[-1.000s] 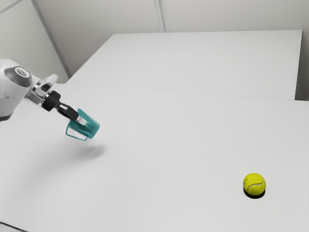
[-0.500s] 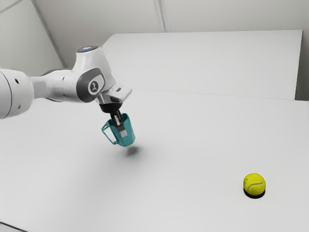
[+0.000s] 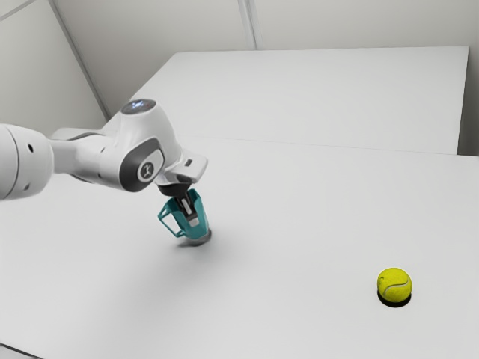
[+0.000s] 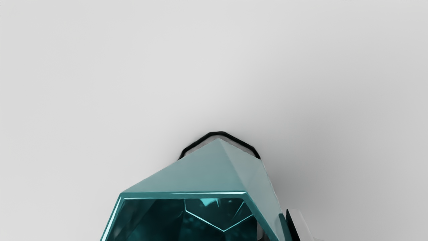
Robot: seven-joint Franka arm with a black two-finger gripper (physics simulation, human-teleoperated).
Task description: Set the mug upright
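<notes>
While the arm [image 3: 142, 153] bends down from the exterior view's left, its gripper [image 3: 193, 221] slants tableward, jaws pinching the wall of the mug [image 3: 202, 226], mouth up, tilted, low at the table [image 3: 299, 224]; contact is unclear. The wrist view shows its hollow; the exterior view, its handle [image 3: 168, 226], a tennis ball [image 3: 394, 286] well apart, white tabletop, pale walls [image 3: 359, 22].

Claw [image 3: 193, 221] angled downward, clamped tight

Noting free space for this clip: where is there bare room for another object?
The tabletop is bare between the mug and the tennis ball, and behind the ball. It's crowded at the mug, held by the gripper.
</notes>
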